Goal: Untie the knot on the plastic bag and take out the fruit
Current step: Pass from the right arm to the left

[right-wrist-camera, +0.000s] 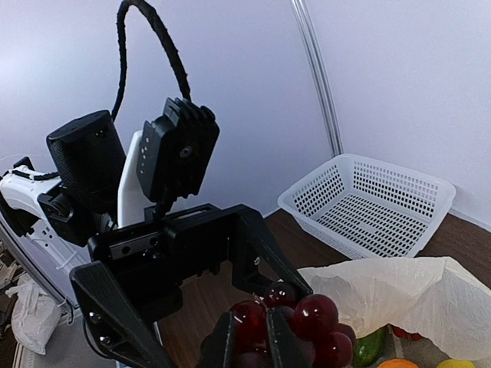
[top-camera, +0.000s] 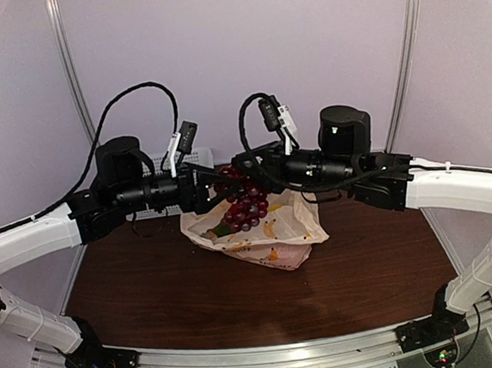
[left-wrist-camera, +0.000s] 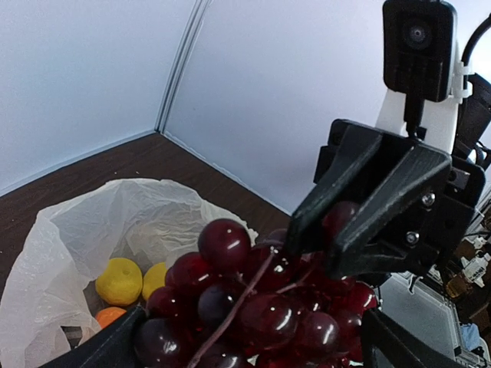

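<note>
The plastic bag (top-camera: 272,233) lies open on the table, cream with small yellow bananas. No knot shows. My right gripper (right-wrist-camera: 252,337) is shut on a bunch of dark red grapes (top-camera: 246,205) and holds it above the bag's mouth. It also shows in the left wrist view (left-wrist-camera: 330,230), pinching into the grapes (left-wrist-camera: 253,307). My left gripper (left-wrist-camera: 249,330) is open, with one jaw on each side of the bunch. Inside the bag lie yellow fruits (left-wrist-camera: 119,280), an orange one (left-wrist-camera: 111,316) and a green one (right-wrist-camera: 368,346).
A white perforated basket (right-wrist-camera: 368,207) stands at the back left of the dark wooden table (top-camera: 152,295), behind my left arm (top-camera: 135,194). Both arms meet over the table's middle. Pale walls close the back and sides.
</note>
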`<state>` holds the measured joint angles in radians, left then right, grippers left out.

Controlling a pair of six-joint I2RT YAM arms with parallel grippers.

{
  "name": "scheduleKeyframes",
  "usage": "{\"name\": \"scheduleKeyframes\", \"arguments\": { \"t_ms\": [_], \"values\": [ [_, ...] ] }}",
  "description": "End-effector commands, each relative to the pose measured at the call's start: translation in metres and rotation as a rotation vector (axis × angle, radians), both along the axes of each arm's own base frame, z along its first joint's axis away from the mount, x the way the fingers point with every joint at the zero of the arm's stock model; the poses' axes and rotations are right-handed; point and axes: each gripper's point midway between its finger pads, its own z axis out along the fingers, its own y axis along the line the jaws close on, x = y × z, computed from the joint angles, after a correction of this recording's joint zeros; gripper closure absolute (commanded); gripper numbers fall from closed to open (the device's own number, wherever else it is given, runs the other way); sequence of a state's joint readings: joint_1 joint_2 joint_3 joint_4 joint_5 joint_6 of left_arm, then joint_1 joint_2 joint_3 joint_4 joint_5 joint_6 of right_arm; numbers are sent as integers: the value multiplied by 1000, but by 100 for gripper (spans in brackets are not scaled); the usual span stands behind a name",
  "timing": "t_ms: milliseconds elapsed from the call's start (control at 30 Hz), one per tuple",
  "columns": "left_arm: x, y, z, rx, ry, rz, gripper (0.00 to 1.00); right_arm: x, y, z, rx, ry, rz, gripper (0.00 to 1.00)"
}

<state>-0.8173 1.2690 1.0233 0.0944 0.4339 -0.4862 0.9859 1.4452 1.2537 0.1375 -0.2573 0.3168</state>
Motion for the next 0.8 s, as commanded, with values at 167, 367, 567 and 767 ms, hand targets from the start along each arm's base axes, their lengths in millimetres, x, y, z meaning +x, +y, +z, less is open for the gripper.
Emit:
{"name": "scheduleKeyframes", "arguments": {
  "t_ms": [167, 367, 567, 767],
  "values": [
    [5, 0, 0, 28, -29, 28, 3, -20, 1, 45, 95, -63, 83, 87],
    [-8, -8, 7, -14, -44, -65, 3, -24, 6, 44, 95, -59, 114, 87],
    [-18, -7, 15, -59, -67, -103, 20, -20, 8, 38, 77, -49, 105, 87],
    [-20, -3, 16, -69, -66, -97, 50, -17, 8, 36, 72, -44, 89, 87]
  ]
}}
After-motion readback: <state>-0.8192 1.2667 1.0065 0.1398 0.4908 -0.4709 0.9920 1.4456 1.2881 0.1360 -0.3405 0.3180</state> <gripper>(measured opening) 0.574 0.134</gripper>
